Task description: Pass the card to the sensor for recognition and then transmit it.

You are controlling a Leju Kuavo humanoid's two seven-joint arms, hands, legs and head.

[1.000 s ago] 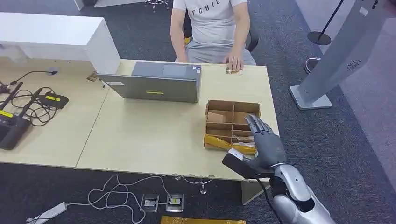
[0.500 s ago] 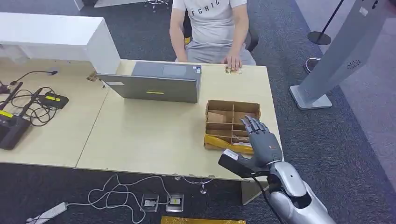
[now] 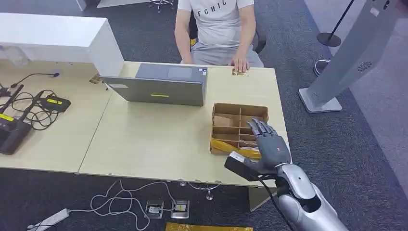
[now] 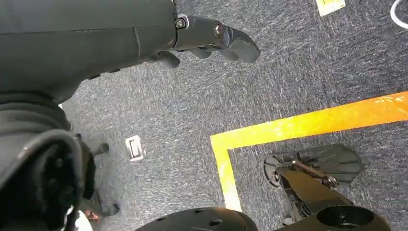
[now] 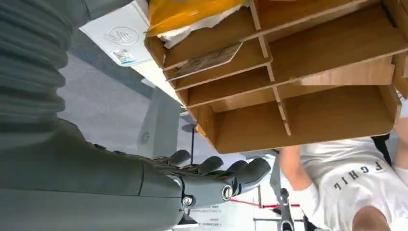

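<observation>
A cardboard box (image 3: 226, 111) with several compartments sits on the table's right part. In the right wrist view a card (image 5: 204, 61) lies slanted in one compartment of the box (image 5: 308, 72). My right hand (image 3: 269, 144) hovers over the box's near right corner, fingers stretched out and apart, holding nothing; its fingers (image 5: 226, 175) are spread beside the box. A white pad with a contactless mark (image 5: 118, 36) lies just past the box's yellow-taped edge. My left hand (image 4: 211, 38) hangs over the carpet with nothing in it.
A person in a white shirt (image 3: 219, 24) sits across the table, one hand resting by a small card (image 3: 240, 72) at the far edge. An open laptop (image 3: 161, 84) lies left of the box. Cables and black devices (image 3: 29, 113) cover the left desk. A grey stand (image 3: 346, 57) rises at right.
My right hand has drifted slightly left and toward me over the box's near corner, still spread. The person and the things on the table have not moved.
</observation>
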